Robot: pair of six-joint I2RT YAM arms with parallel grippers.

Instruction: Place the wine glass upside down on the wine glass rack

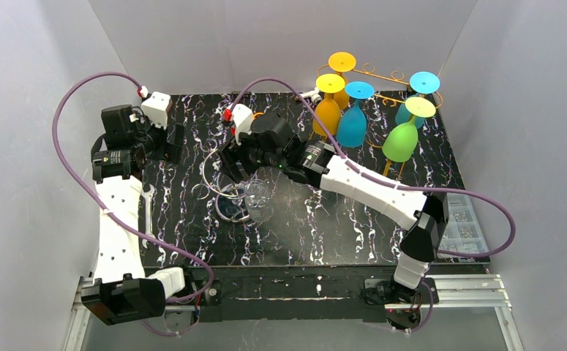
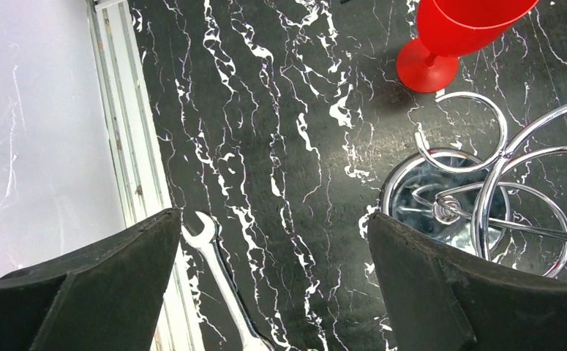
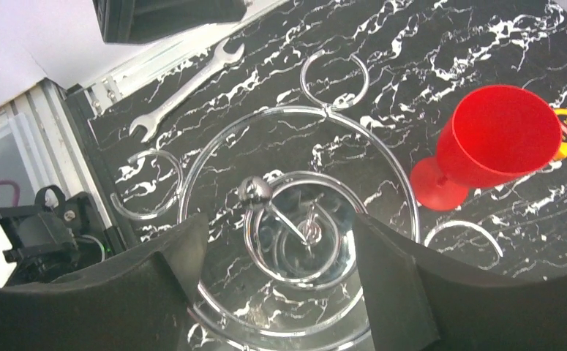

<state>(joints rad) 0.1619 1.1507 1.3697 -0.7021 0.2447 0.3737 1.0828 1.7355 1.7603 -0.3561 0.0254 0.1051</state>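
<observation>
The red glass (image 3: 496,139) stands upright beside the rack (image 3: 295,110), not yet hung; the right gripper (image 3: 279,223) hovers over the rack, jaws wide, seemingly empty, and the left gripper (image 2: 271,216) gapes idle.

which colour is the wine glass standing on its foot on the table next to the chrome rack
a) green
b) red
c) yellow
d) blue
b: the right wrist view shows a red wine glass standing on its foot, mouth up, on the table just beside the chrome rack.
</observation>
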